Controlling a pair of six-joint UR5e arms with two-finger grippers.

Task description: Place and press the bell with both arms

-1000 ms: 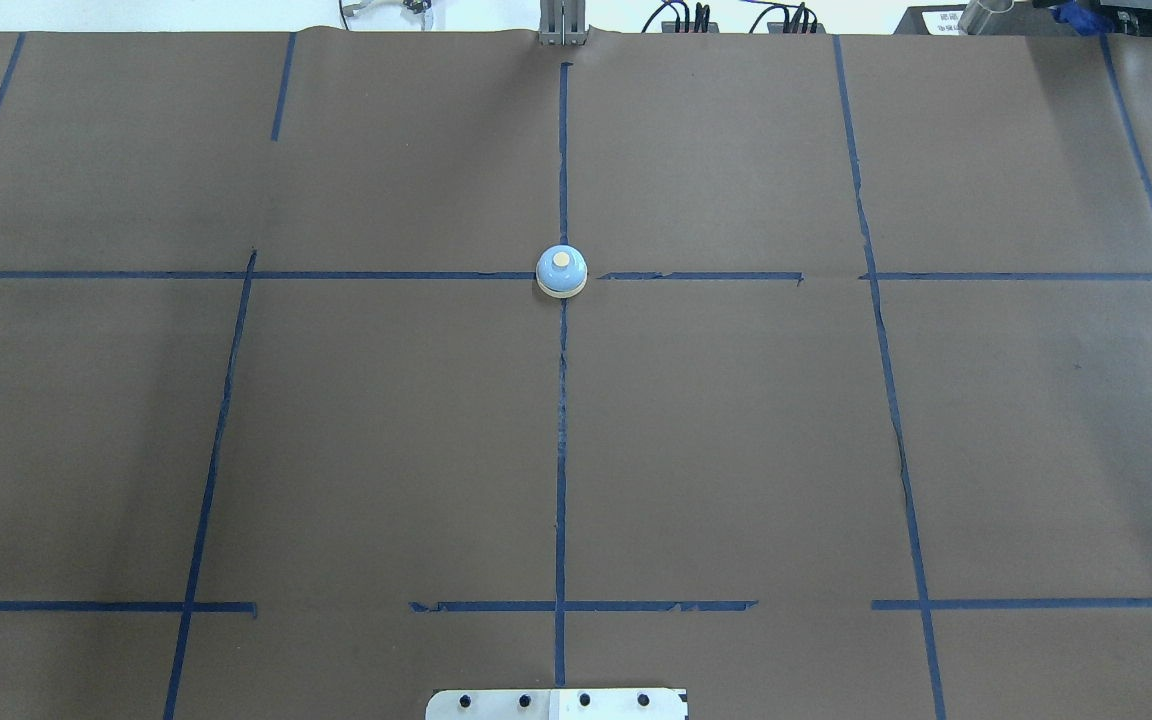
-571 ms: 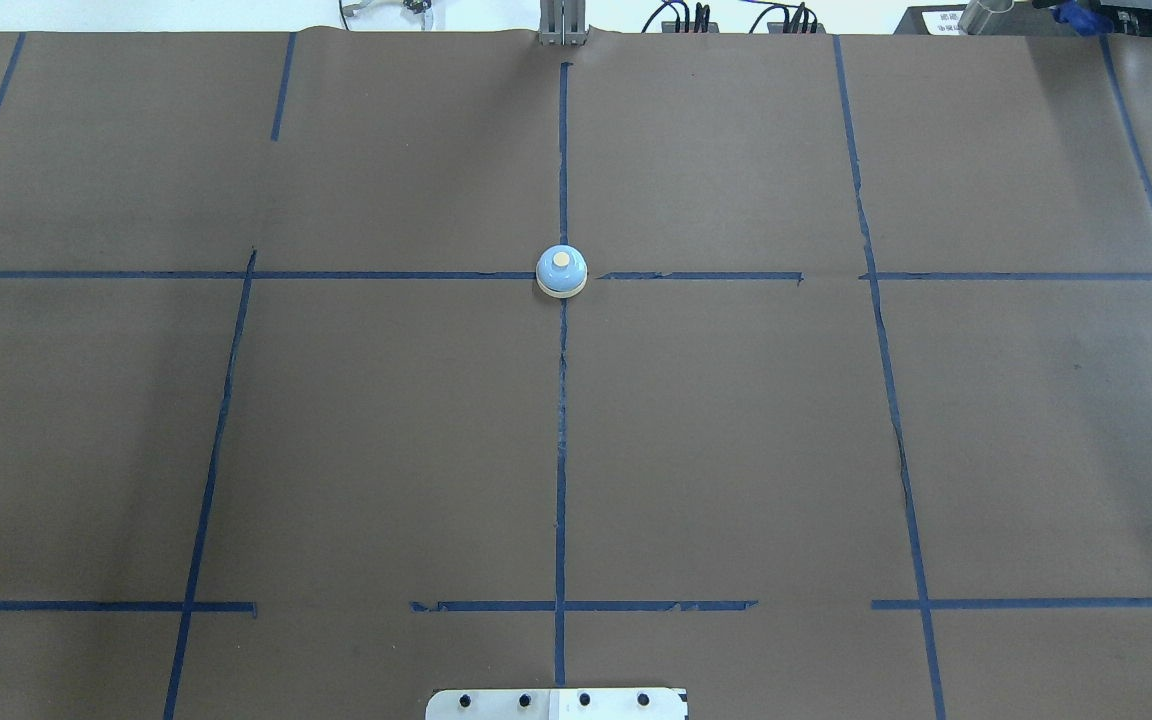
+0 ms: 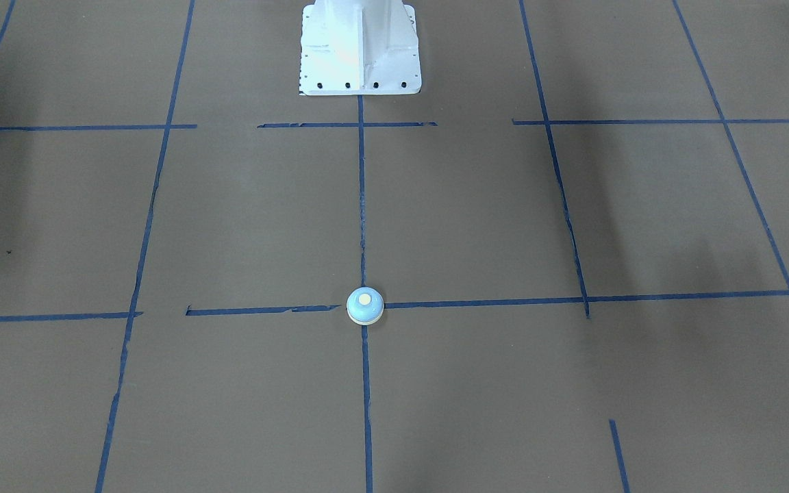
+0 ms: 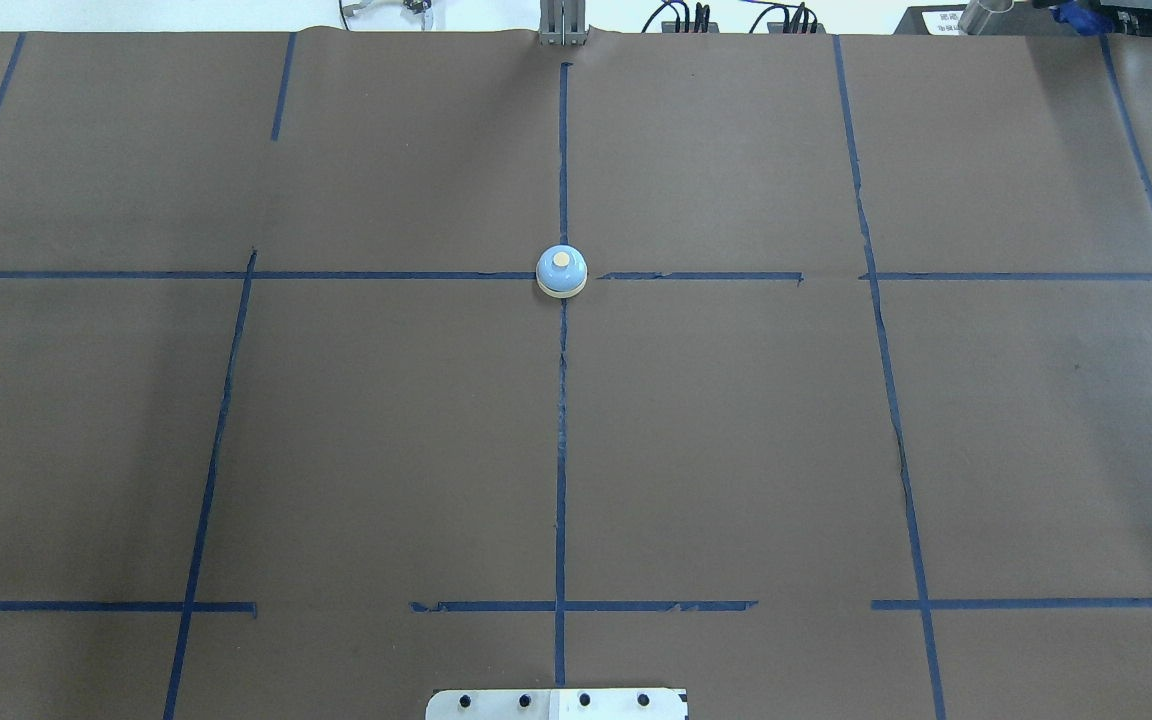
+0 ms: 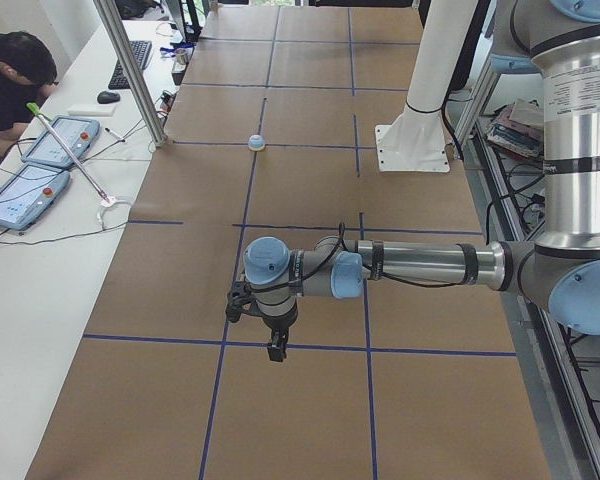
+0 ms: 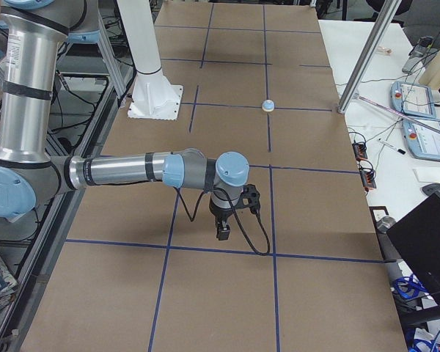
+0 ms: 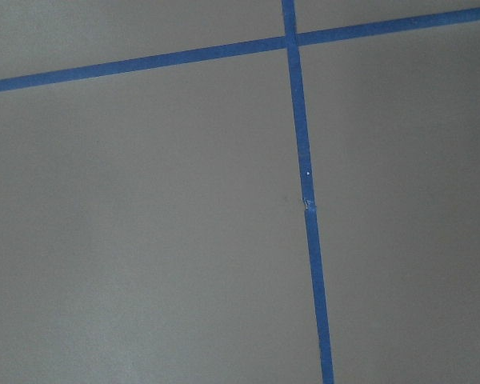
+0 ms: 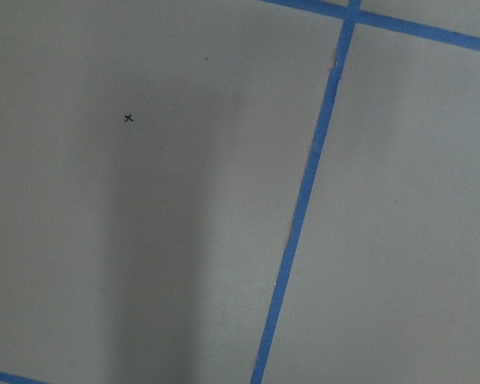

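Note:
The bell (image 4: 562,271) is a small light-blue dome with a cream button. It stands alone on the brown table cover where two blue tape lines cross, and also shows in the front view (image 3: 365,305) and both side views (image 5: 256,143) (image 6: 268,105). My left gripper (image 5: 276,350) shows only in the exterior left view, pointing down, far from the bell. My right gripper (image 6: 224,233) shows only in the exterior right view, also pointing down and far from the bell. Both are open. Both wrist views show only brown cover and tape.
The white bolted pedestal (image 3: 360,48) stands at the robot's edge of the table. Blue tape lines grid the brown cover (image 4: 736,430). A metal post (image 5: 130,70), tablets (image 5: 20,195) and a seated operator (image 5: 10,75) are at the far side table.

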